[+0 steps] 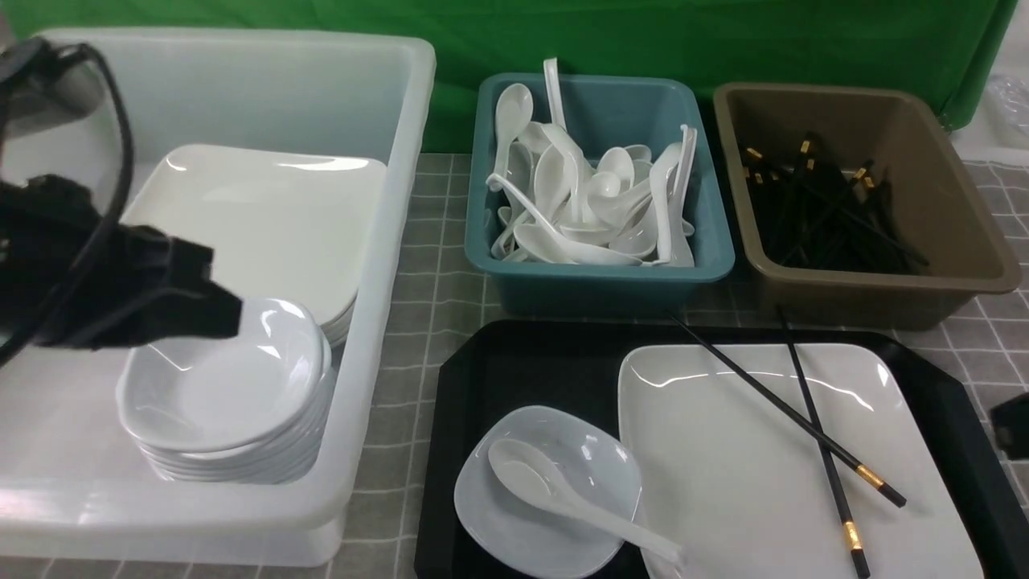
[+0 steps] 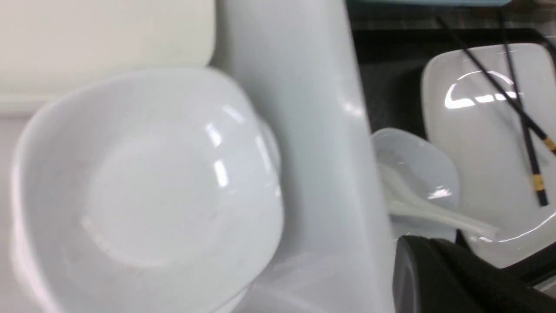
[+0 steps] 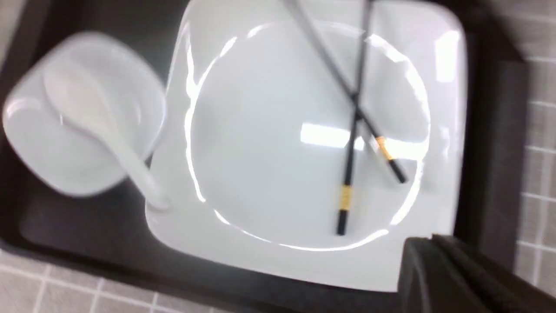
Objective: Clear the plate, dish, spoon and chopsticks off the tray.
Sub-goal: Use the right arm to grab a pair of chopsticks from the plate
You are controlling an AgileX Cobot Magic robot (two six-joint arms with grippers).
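The black tray [image 1: 522, 362] holds the large white plate [image 1: 723, 482], and the black chopsticks [image 1: 772, 396] lie crossed on that plate. Left of the plate is the small dish [image 1: 514, 531], with the white spoon [image 1: 522, 470] resting in it and its handle reaching the plate's edge. My left gripper [image 1: 225, 310] is shut and empty, hovering inside the white bin over a stack of dishes. My right gripper [image 1: 1009, 426] shows at the tray's right edge. In the right wrist view it [image 3: 430, 238] is shut and empty, near the plate's [image 3: 269, 174] corner.
A big white bin [image 1: 386, 241] on the left holds stacked plates [image 1: 265, 217] and stacked dishes [image 1: 233, 386]. Behind the tray stand a teal tub [image 1: 599, 281] full of spoons and a brown tub [image 1: 876, 297] of chopsticks. A checked cloth covers the table.
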